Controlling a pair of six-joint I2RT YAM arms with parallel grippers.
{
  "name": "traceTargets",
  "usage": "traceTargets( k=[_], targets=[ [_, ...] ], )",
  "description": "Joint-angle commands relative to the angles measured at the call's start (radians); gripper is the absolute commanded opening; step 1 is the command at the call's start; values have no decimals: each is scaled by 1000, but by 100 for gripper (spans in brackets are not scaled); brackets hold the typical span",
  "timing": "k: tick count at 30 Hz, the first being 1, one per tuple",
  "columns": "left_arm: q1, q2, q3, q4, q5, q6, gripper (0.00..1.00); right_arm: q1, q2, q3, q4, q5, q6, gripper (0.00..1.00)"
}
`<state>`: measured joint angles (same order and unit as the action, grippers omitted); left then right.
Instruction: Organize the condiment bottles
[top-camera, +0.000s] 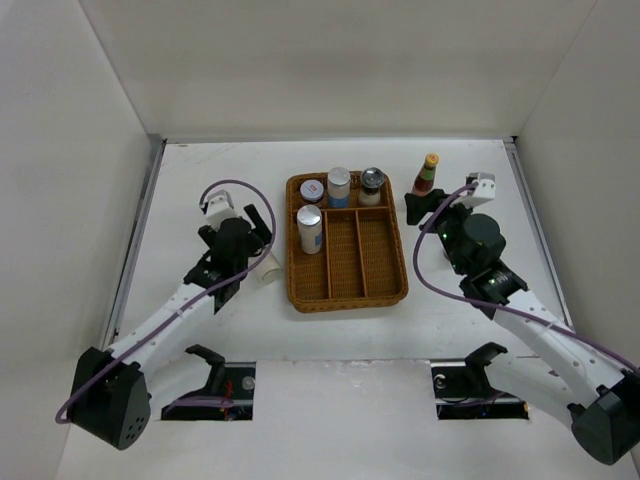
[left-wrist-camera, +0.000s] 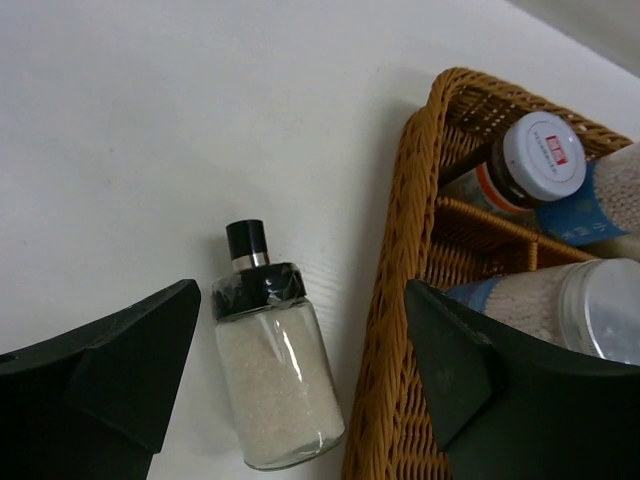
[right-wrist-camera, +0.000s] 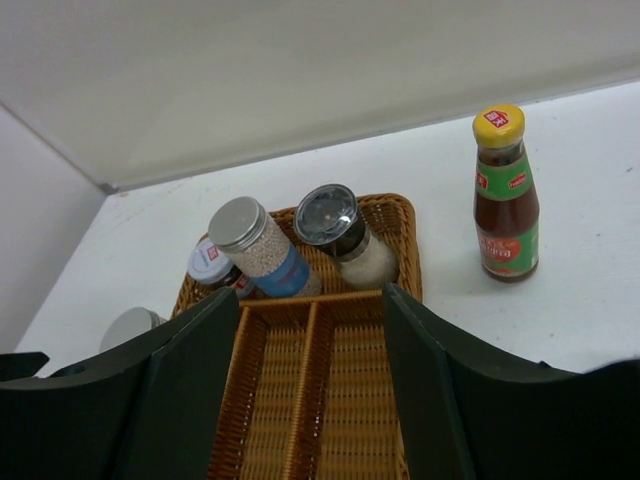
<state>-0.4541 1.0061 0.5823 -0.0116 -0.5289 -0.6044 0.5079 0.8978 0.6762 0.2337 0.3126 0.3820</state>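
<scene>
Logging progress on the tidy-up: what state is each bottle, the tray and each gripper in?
Brown wicker divided tray: holds four capped jars.
Black-capped glass jar of white granules: lying on white table, beside tray.
Red yellow-capped sauce bottle: upright on table, outside tray.
Left gripper: open, by lying jar.
Right gripper: open, empty.

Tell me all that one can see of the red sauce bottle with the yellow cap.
The sauce bottle is slim, with a yellow cap bearing a red mark, a green band on its neck and a red and green label on the body. Dark red-brown sauce shows through. It stands upright on the white table, right of the wicker tray and apart from it. Nothing touches it; the open right gripper hangs near.
</scene>
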Motion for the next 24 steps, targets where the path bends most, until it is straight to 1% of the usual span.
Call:
traceTargets(
  k=[1, 3, 6, 10, 16, 20, 24],
  targets=[
    [50, 61, -1, -8, 118, -52, 83, 22, -5, 46, 13, -12, -8, 69],
    [81, 135, 10, 11, 159, -54, 82, 24, -16, 42, 12, -10, -8, 71],
    [104, 193, 13, 28, 165, -52, 81, 24, -26, 36, 9, -10, -8, 73],
    [130, 201, -1, 32, 159, -61, 80, 24, -28, 31, 9, -15, -5, 75],
    [130, 295, 16, 50, 173, -74, 79, 27, -10, 39, 15, -9, -5, 76],
    [160, 301, -13, 71, 175, -86, 78, 30, -14, 37, 15, -7, -5, 76],
    [160, 334, 8, 84, 175, -87, 77, 30, -14, 37, 15, -7, -5, 76]
  ],
)
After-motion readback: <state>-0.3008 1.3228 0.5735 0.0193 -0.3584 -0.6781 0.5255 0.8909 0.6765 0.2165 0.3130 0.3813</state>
